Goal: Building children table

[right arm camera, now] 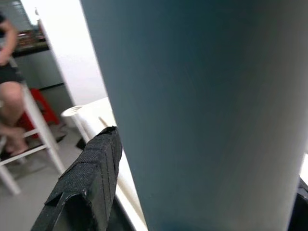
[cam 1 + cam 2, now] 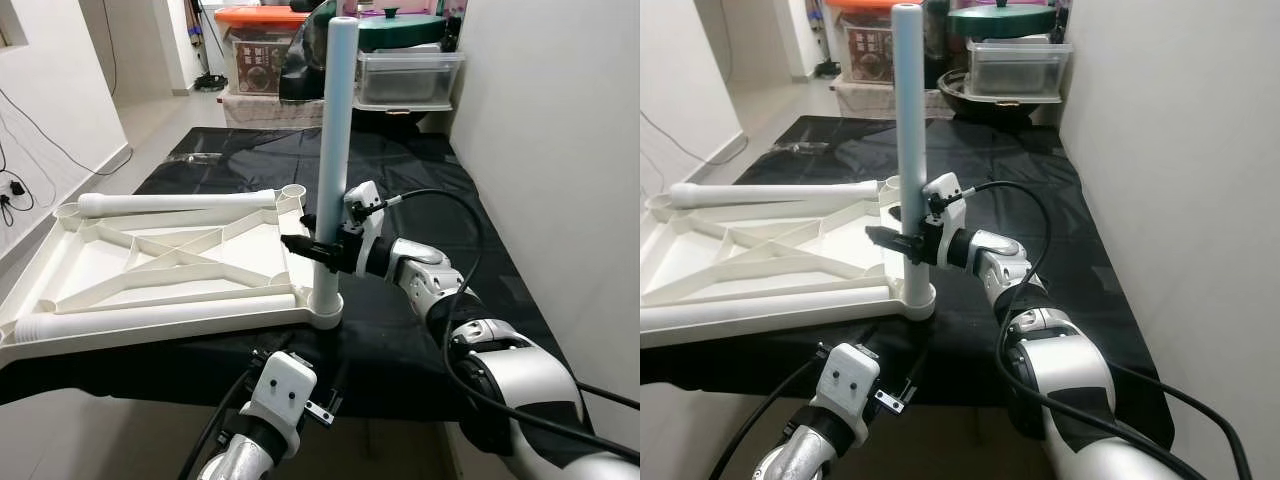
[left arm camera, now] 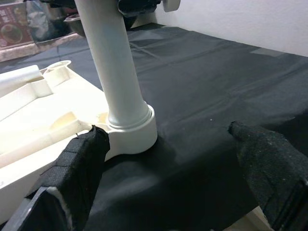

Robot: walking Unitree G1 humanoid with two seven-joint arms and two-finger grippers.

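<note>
From the head views, the upturned white tabletop (image 2: 170,270) lies on a black sheet (image 2: 420,200), underside up, ribs showing. One pale leg (image 2: 335,150) stands upright in the near corner socket (image 2: 325,310) of that tabletop. The right gripper (image 2: 318,250) has its fingers clamped on the leg, around its lower middle, well above the socket. Two more legs lie on the tabletop: one (image 2: 175,204) along its far edge, one (image 2: 150,317) along its near edge. A second, bare socket (image 2: 292,190) sits at the far corner, beyond the standing leg. The left gripper (image 2: 895,385) hangs below the tabletop's near edge, just in front of the socket.

In the left wrist view, the two black fingers (image 3: 77,166) are spread wide apart and hold nothing; the socket and the foot of the leg stand between and beyond them.

In the right wrist view the leg runs close along the lens, with one finger (image 1: 91,183) pressed beside it. Behind the tabletop's edge a person (image 1: 9,86) sits on a white chair.

My worry: the leg may not be fully seated, so letting go early could let it tip; pushing it askew could lift or slide the light tabletop on the sheet.

Beyond the tabletop stand storage boxes (image 2: 405,75) and a wall close by, which crowds the right arm.
</note>
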